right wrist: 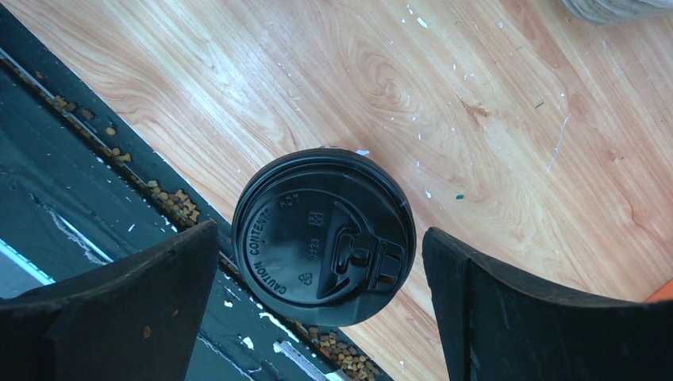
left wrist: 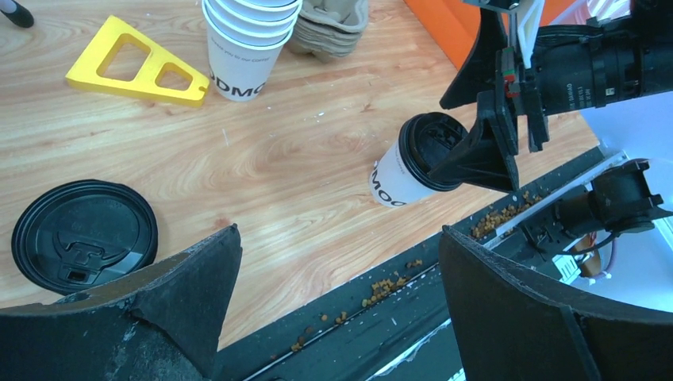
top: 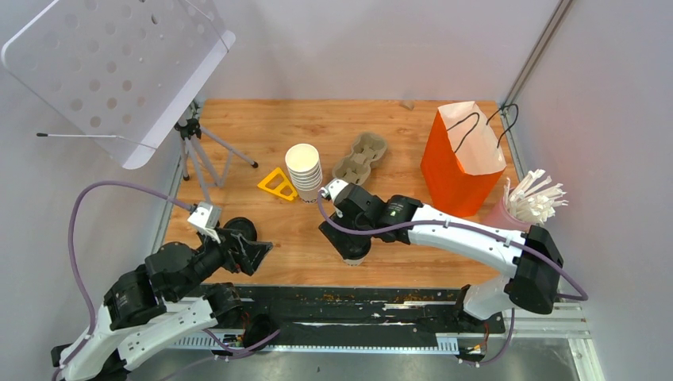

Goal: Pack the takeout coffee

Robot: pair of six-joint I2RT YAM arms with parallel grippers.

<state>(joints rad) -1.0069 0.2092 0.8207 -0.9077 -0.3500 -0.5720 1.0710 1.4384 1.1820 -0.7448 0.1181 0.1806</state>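
Right wrist view looks straight down on the takeout coffee, upright mid-frame at the desk's near edge. The right hand is apart, one finger on each side of the lid. Closing lower, on the paper wall, should hold better. The left hand is apart too, empty, by a loose black lid. An orange bag stands upper right. The pulp carrier and cup stack sit close to that path.

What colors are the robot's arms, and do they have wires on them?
The left arm and right arm both have smooth white shells with chunky black joints. A purple cable loops along each one. The right arm shows a tiny green light. The left gripper and right gripper each have two wide, dark, rough-looking fingers.
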